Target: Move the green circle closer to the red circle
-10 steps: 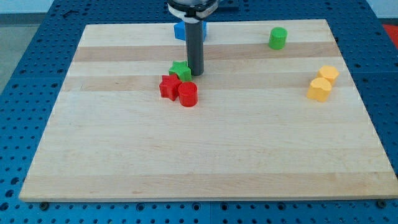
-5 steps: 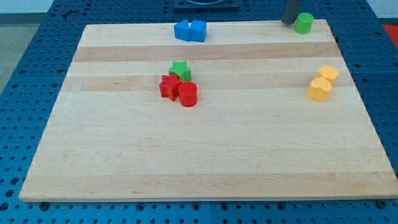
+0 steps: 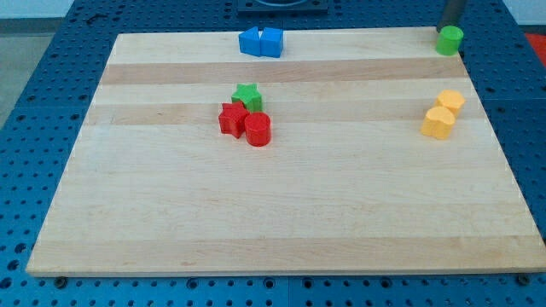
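Note:
The green circle (image 3: 450,40) sits at the board's top right corner, near the right edge. The red circle (image 3: 258,130) stands left of the board's middle, far to the left of and below the green circle. It touches a red star (image 3: 230,118), and a green star (image 3: 247,95) sits just above the pair. My rod comes in at the view's top right, and my tip (image 3: 450,26) is right behind the green circle, at its top edge.
Two blue blocks (image 3: 261,41) sit side by side at the board's top edge, left of centre. Two yellow blocks (image 3: 450,102) (image 3: 438,124) touch each other near the right edge, below the green circle.
My rod left the green star and swung to the top right. The green circle has slid right and up, towards the corner and farther from the red circle.

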